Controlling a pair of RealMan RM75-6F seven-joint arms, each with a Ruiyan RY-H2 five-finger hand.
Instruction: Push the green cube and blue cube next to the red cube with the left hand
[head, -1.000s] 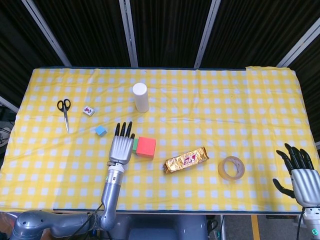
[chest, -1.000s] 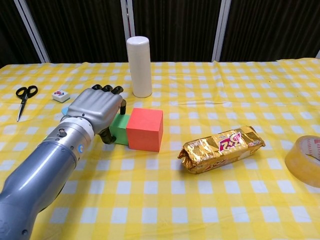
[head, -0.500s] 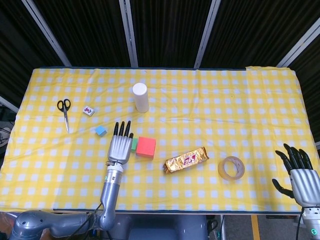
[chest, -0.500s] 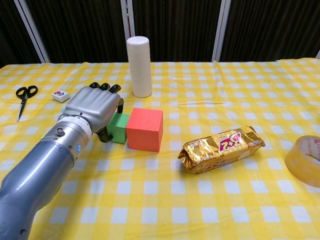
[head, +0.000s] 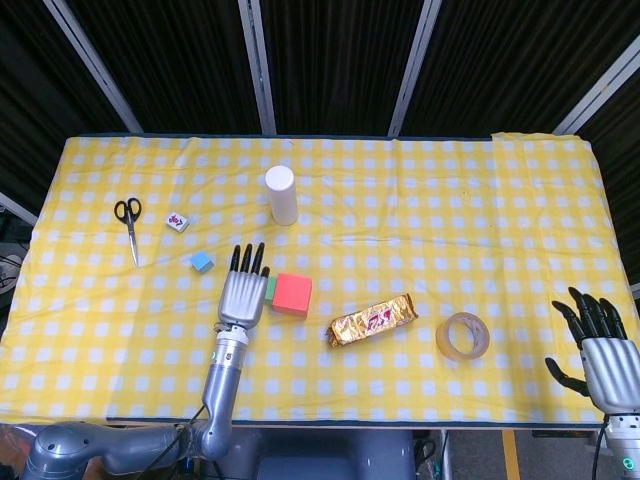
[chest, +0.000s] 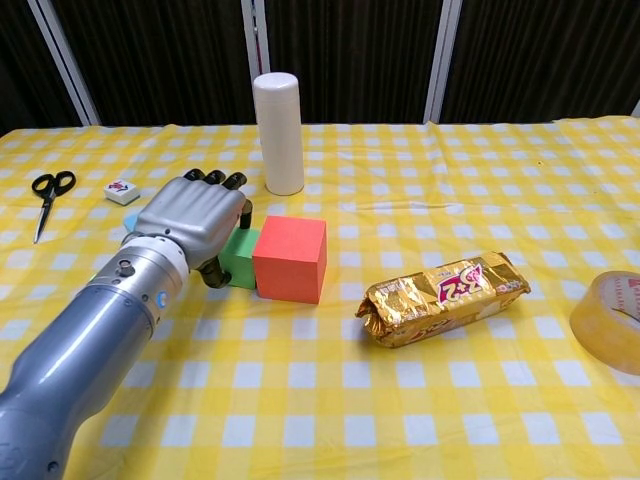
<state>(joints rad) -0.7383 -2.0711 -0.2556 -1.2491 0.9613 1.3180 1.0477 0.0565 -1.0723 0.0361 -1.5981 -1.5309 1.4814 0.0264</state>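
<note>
My left hand (chest: 190, 222) is held low over the checked tablecloth (head: 400, 200), fingers straight and side by side, gripping nothing, with its thumb side against the green cube (chest: 239, 257). That cube sits flush against the left face of the red cube (chest: 290, 259), so I judge that half of the job done. What the next move turns on is the blue cube (head: 202, 262): it lies apart from the pair, off to the left of my fingertips (head: 247, 256) and a little further up the table, so my hand sits between it and the red cube. To push it I would have to get round to its far left side and sweep it rightward toward the green and red pair. The chest view shows only a sliver of the blue cube; I think my own hand hides the rest there, so I rely on the head view for its position. My left forearm (chest: 85, 340) runs from the near table edge up and slightly right, palm down, wrist low. My right hand (head: 600, 345) hangs past the near right corner of the table, fingers spread and holding nothing, much further from every cube than my left.
</note>
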